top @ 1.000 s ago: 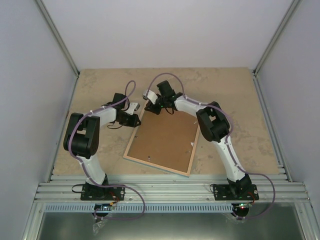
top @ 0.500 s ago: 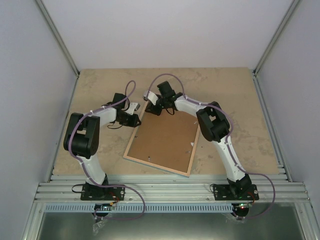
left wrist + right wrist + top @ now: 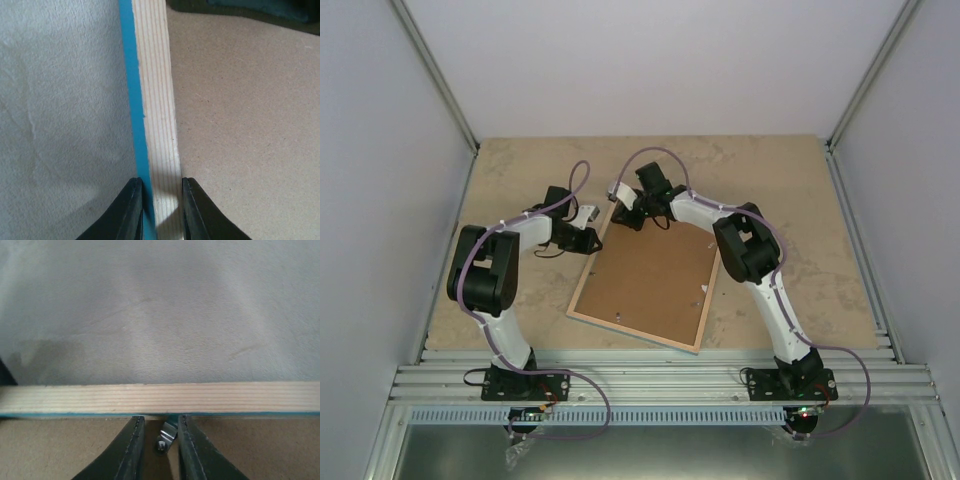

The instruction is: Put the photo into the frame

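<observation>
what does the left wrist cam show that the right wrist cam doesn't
Only the left wrist view: the left gripper closed across the frame's wood rail, with a broad turquoise strip along the rail's outer side. Only the right wrist view: a small metal clip sitting between the fingers of the right gripper; whether they pinch it is unclear. Both: the light wood rail, the brown backing board inside it, and the table outside it.

The frame (image 3: 156,125) shows pale, straight-grained wood with a turquoise-blue strip, its backing board (image 3: 240,130) plain brown, the surface (image 3: 60,125) mottled beige.
</observation>
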Robot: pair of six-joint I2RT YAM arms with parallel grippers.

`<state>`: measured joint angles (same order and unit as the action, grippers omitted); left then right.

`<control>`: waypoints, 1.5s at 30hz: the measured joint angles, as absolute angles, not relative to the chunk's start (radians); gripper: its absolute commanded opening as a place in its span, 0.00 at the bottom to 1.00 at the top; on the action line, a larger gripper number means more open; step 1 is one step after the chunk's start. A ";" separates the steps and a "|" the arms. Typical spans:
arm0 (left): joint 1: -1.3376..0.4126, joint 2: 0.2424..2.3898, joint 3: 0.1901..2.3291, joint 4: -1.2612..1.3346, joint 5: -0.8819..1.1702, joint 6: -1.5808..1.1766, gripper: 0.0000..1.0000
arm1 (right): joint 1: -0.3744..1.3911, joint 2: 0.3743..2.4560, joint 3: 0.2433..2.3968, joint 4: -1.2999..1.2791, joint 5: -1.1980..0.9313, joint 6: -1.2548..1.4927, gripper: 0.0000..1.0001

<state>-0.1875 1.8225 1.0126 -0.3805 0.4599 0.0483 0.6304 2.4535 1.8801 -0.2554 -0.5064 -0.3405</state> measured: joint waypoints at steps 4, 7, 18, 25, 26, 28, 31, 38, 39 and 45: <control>-0.186 1.824 1.013 -0.380 0.466 0.047 0.00 | 0.627 2.452 1.883 -0.276 -0.541 -0.355 0.41; -0.185 1.824 1.013 -0.378 0.467 0.045 0.00 | 0.616 2.426 1.862 -0.295 -0.558 -0.339 0.46; -0.185 1.824 1.012 -0.377 0.467 0.043 0.00 | 0.401 2.088 1.634 -0.337 -0.526 -0.330 0.71; -0.185 1.824 1.012 -0.377 0.467 0.041 0.00 | 0.271 2.056 1.583 -0.368 -0.439 -0.367 0.74; -0.185 1.824 1.012 -0.377 0.467 0.041 0.00 | 0.266 2.062 1.581 -0.380 -0.431 -0.371 0.74; -0.185 1.824 1.012 -0.377 0.467 0.041 0.00 | 0.263 2.072 1.577 -0.392 -0.421 -0.375 0.74; -0.185 1.824 1.012 -0.377 0.467 0.041 0.00 | 0.266 2.093 1.571 -0.399 -0.414 -0.374 0.74; -0.185 1.824 1.012 -0.377 0.468 0.041 0.00 | 0.273 2.180 1.571 -0.398 -0.402 -0.362 0.73; -0.185 1.824 1.012 -0.377 0.468 0.041 0.00 | 0.273 2.186 1.571 -0.398 -0.400 -0.362 0.71; -0.184 1.824 1.012 -0.376 0.468 0.041 0.00 | 0.273 2.199 1.571 -0.387 -0.368 -0.381 0.61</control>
<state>-0.1844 1.8240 1.0122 -0.3763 0.4679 0.0406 0.2726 2.1994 1.5715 -0.3874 -0.3676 -0.3813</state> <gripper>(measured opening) 0.202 0.665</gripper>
